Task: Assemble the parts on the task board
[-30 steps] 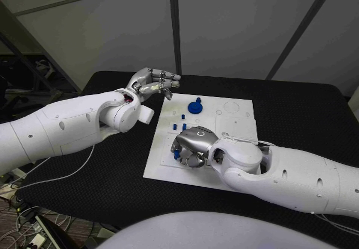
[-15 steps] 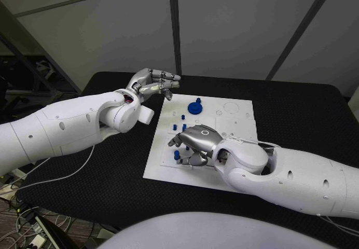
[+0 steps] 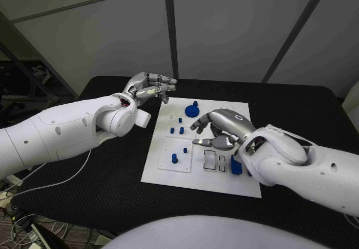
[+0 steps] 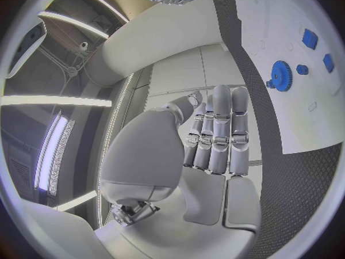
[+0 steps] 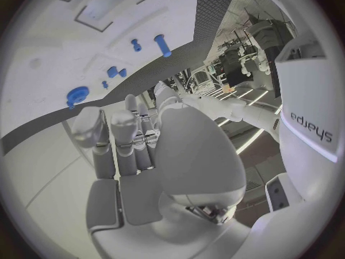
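White task board (image 3: 166, 171) with blue parts (image 3: 174, 157) on the black table (image 3: 299, 111)

The right hand (image 3: 221, 129) hovers over the board's middle, fingers loosely apart, holding nothing; a blue gear (image 3: 192, 109) lies just beyond it, small blue pegs beside it. The left hand (image 3: 150, 86), fingers curled in on nothing, hangs past the board's far left corner. Grey wall panels (image 3: 224, 36) stand behind the table

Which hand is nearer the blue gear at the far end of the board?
Close call, probably the right hand: it hovers over the task board, beside and nearer the robot than the blue gear. The left hand hangs off the board's far-left corner, fingers curled.
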You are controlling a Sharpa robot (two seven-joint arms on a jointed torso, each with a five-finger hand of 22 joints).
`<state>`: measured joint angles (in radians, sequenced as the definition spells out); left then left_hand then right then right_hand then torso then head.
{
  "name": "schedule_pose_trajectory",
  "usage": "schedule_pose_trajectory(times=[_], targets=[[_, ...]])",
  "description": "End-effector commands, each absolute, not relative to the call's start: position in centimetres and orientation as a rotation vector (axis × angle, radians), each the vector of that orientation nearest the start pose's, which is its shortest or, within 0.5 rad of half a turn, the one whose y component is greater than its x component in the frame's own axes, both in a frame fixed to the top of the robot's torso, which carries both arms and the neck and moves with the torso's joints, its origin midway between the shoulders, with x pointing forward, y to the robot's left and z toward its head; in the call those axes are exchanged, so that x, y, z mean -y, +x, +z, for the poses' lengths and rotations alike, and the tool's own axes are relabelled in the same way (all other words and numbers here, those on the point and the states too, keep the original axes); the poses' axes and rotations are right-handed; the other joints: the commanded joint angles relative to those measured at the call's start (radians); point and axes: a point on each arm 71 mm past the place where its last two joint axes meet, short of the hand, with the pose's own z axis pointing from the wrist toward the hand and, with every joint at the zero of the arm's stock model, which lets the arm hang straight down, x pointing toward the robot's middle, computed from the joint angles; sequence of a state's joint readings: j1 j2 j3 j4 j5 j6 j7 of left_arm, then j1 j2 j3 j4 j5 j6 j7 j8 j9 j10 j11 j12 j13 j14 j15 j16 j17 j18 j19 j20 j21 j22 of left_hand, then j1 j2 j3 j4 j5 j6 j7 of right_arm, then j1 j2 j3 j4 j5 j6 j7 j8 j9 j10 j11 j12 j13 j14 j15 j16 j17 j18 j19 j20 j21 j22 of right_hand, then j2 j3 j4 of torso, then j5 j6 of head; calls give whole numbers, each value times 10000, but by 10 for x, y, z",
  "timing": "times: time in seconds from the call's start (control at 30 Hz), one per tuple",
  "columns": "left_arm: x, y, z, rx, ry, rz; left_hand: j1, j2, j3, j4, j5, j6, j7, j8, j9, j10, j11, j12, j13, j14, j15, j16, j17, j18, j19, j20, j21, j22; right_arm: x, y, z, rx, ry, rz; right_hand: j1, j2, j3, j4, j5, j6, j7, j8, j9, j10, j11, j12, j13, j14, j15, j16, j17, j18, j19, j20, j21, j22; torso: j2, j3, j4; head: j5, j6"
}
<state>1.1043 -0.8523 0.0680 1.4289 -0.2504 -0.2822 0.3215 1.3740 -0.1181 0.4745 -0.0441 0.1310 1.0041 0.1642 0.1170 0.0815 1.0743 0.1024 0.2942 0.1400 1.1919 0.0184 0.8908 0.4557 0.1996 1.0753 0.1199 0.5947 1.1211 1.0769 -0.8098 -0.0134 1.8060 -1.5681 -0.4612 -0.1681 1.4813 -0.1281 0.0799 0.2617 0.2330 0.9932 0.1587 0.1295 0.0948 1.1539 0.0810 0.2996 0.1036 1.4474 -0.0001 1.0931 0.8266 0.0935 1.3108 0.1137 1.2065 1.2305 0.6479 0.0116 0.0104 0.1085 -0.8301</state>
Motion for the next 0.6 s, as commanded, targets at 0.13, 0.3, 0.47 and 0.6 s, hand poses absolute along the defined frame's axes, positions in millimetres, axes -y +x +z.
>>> schedule_pose_trajectory(times=[0.13, 0.3, 0.47, 0.6], targets=[[-243, 501, -194, -14680, -9689, -14072, 19, 83, -71, 6, -22, -13, 75, 62, -17, -52, -4, 38, 10, -71, 32, -52, -17, -170, -55, 19, -69, -14, 165, 409, -185, -16858, 1177, 8727, -822, -73, -554, 189, 927, 550, -521, 366, 134, 1909, -572, 1835, 1427, 634, -504, 1760, 2379, -392, 1273, -467, 1748, 1595, -82, 12, -160, -374, 171], [-243, 500, -194, -14689, -9705, -14056, 3, 105, -91, 16, -20, -22, 75, 65, -35, -84, -2, 68, 14, -76, 37, -56, -40, -170, -54, 24, -91, -24, 198, 410, -191, -17808, 1980, 7399, -1353, 162, -1249, 197, 1413, 689, -641, 873, 502, 2692, -707, 8301, 8940, 797, -555, 3107, 4363, -648, 1880, -597, 2705, 2512, -98, -5, -227, -749, 275], [-244, 499, -196, -14712, -9729, -14044, 3, 105, -91, 16, -20, -22, 75, 65, -35, -84, -2, 68, 14, -76, 37, -56, -40, -170, -54, 24, -91, -24, 220, 402, -196, -18567, 2194, 6147, -1681, 356, -2016, 248, 1537, 448, -661, 1487, 1130, 2828, -689, 10366, 11606, 860, -562, 3664, 5263, -747, 2113, -565, 3062, 2862, -95, 21, -242, -1037, 287], [-245, 498, -197, -14712, -9755, -14003, 3, 105, -91, 16, -20, -22, 75, 65, -35, -84, -2, 68, 14, -76, 37, -56, -40, -170, -54, 24, -91, -24, 228, 393, -200, -18978, 2039, 5351, -1873, 351, -2391, 267, 1472, 348, -753, 1977, 1619, 3099, -730, 10972, 12459, 955, -568, 3993, 5858, -818, 2301, -598, 3294, 3083, -105, 0, -251, -1190, 312]])
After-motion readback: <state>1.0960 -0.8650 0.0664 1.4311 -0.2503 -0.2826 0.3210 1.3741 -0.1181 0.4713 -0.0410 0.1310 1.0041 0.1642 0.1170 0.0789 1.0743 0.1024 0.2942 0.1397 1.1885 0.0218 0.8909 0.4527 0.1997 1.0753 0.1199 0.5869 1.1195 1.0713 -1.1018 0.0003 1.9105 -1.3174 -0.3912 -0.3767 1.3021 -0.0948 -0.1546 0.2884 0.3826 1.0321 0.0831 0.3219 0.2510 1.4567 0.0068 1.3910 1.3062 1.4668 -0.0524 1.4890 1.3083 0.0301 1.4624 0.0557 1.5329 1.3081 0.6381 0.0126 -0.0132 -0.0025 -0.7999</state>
